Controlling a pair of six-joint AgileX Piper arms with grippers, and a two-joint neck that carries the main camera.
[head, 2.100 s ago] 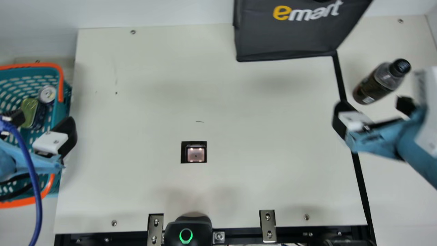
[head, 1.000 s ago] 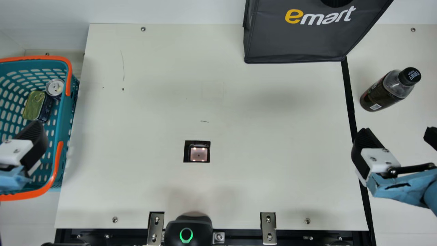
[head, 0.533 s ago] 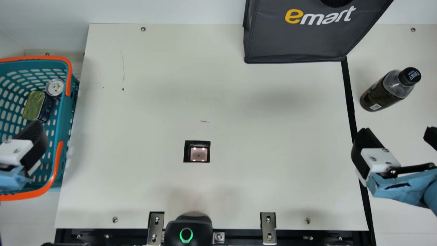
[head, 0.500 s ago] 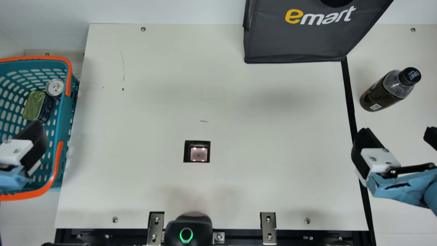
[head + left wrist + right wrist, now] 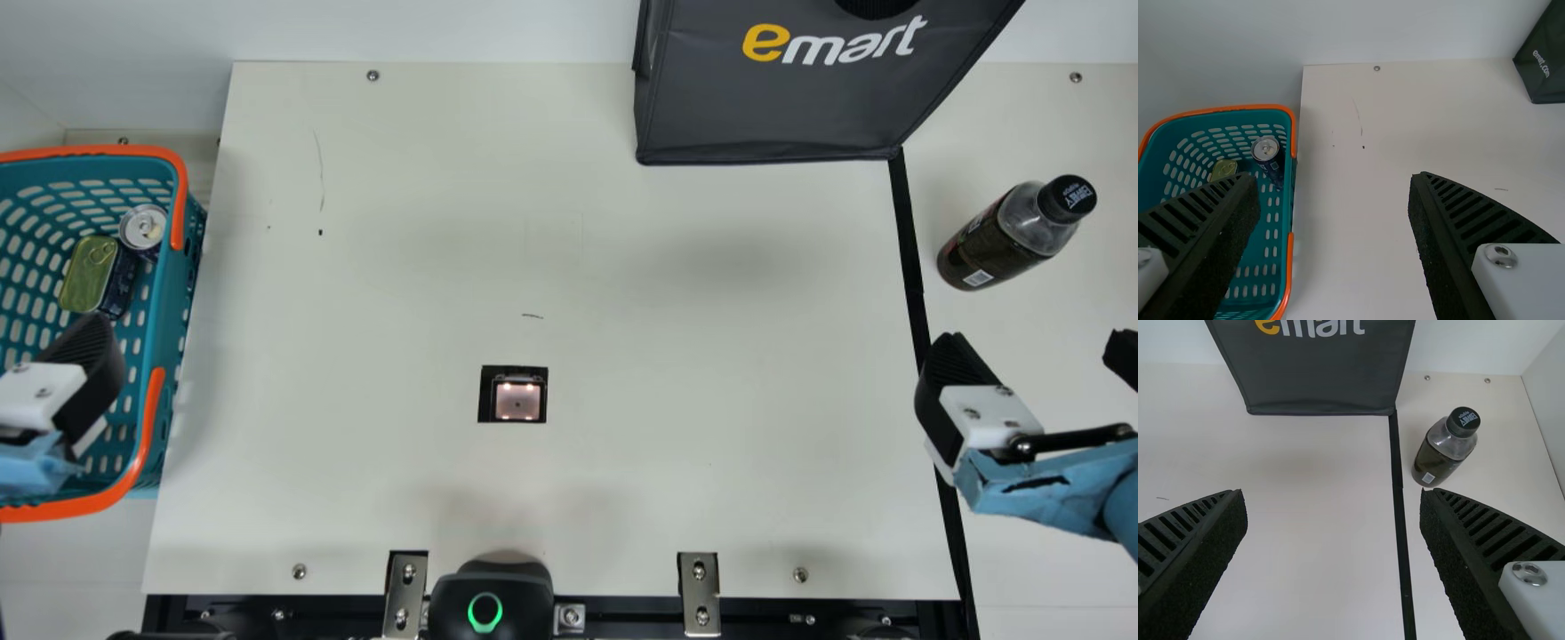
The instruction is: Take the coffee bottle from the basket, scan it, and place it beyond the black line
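The coffee bottle (image 5: 1000, 244) stands upright on the table beyond the black line (image 5: 909, 231), to its right. Toward the front from it, my right gripper (image 5: 1031, 351) is open and apart from the bottle. At the main view's left edge, my left gripper (image 5: 84, 373) is over the basket (image 5: 160, 267). In the left wrist view, my left gripper (image 5: 1335, 183) has its fingers wide apart with nothing between them. In the right wrist view, my right gripper (image 5: 1333, 500) is likewise open and empty, and the bottle (image 5: 1438, 457) stands on the far side of the line.
The basket holds a green-lidded tin (image 5: 87, 274) and a can (image 5: 143, 228). A dark bag (image 5: 773, 107) stands at the back, its corner meeting the line. The scanner window (image 5: 517, 400) is set in the tabletop, and a black device (image 5: 489, 600) sits at the front edge.
Since the oldest picture, my right gripper has drawn back toward the front and my left one has shifted left over the basket. Both arms are still since then. The camera also turned slightly.
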